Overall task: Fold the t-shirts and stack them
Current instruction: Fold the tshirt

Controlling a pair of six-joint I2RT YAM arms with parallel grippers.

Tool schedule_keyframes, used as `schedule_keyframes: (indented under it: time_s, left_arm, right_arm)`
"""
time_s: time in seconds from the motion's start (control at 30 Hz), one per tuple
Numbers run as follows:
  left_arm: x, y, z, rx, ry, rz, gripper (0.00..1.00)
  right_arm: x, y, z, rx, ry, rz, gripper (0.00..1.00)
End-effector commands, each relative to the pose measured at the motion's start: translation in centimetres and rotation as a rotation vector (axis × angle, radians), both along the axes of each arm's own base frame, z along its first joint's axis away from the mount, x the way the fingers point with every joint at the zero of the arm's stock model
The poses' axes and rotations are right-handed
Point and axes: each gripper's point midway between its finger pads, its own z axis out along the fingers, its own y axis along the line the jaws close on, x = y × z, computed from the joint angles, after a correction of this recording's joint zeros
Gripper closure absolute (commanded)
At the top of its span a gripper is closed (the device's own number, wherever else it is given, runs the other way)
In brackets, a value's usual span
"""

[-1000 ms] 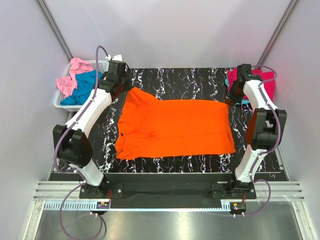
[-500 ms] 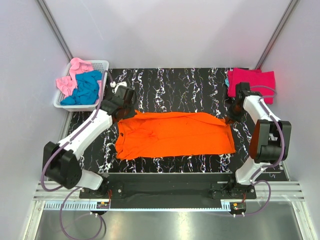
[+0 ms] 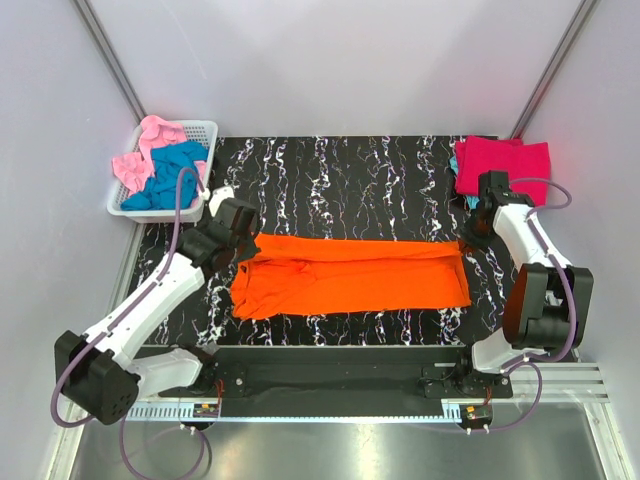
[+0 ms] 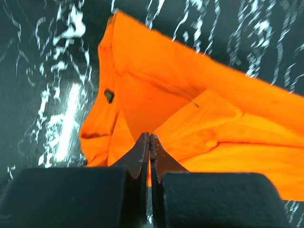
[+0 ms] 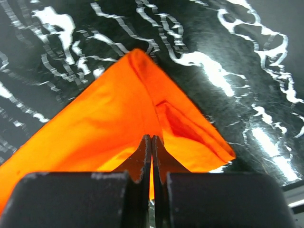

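Observation:
An orange t-shirt (image 3: 355,275) lies across the black marbled table, its far half being drawn over toward the near edge. My left gripper (image 3: 243,245) is shut on the shirt's far left edge; in the left wrist view the closed left gripper (image 4: 150,137) pinches orange t-shirt cloth (image 4: 156,71). My right gripper (image 3: 466,240) is shut on the far right corner; the right wrist view shows the right gripper (image 5: 151,138) clamped on the orange t-shirt fold (image 5: 109,114). A folded crimson-pink t-shirt (image 3: 505,165) rests at the back right. Teal blue (image 3: 172,175) and light pink (image 3: 150,145) t-shirts sit in the basket.
The white lattice basket (image 3: 200,130) stands at the back left, off the table's corner. Grey walls enclose the table on three sides. The arm bases sit on a black rail (image 3: 340,365) at the near edge.
Both grippers have travelled from the back of the table toward the near edge, carrying the shirt's far edge with them. The orange shirt now looks about half as deep.

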Motion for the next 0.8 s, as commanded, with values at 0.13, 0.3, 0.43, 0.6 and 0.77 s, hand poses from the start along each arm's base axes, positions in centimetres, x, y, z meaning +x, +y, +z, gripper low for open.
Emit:
schedule_keyframes:
  time_s: [0.13, 0.3, 0.43, 0.6, 0.77]
  left_arm:
    - [-1.4, 0.3, -1.1, -0.001, 0.002, 0.026, 1.0]
    - [-2.2, 0.6, -2.3, 0.002, 0.034, 0.057, 0.94]
    - [-2.9, 1.1, -2.6, -0.002, 0.042, 0.104, 0.86]
    - [-4.0, 2.3, -2.5, -0.002, 0.026, 0.168, 0.87]
    - [-4.5, 3.0, -2.1, -0.02, 0.007, 0.215, 0.88]
  right_arm:
    - [-1.6, -1.8, -0.8, -0.073, 0.053, -0.073, 0.94]
    - [-2.3, -1.9, -1.4, -0.075, 0.073, -0.103, 0.68]
    - [-2.2, -2.4, -0.8, -0.101, 0.045, -0.127, 0.49]
    - [-1.7, -2.9, 0.8, -0.132, -0.037, -0.13, 0.41]
    - [-0.8, -2.1, 1.9, -0.094, -0.111, -0.093, 0.45]
